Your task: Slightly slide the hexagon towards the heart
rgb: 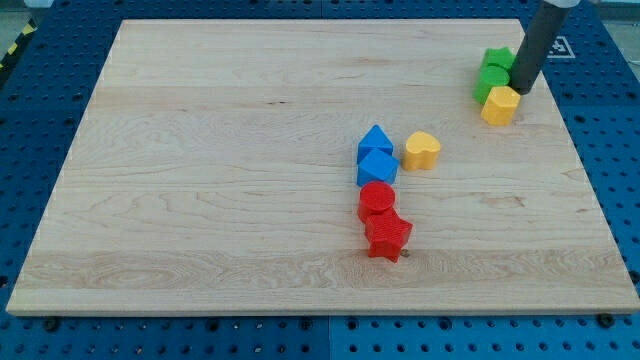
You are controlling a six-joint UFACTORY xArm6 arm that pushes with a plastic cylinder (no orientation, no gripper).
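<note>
The tip (521, 90) is set against the yellow hexagon (500, 104), beside green blocks (493, 74); the yellow heart (422, 150) lies apart on the desk (200, 150); a rod end effector is fitted.

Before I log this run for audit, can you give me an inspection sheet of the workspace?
Surface: wooden board, flat.
Job's things: yellow hexagon at the view's upper right; yellow heart near centre, apart.
Clutter: two green blocks, the round one touching the hexagon; two blue blocks; two red blocks.
Tool: my tip against the hexagon's upper right side.
Cables: nothing seen.
Surroundings: blue pegboard.
</note>
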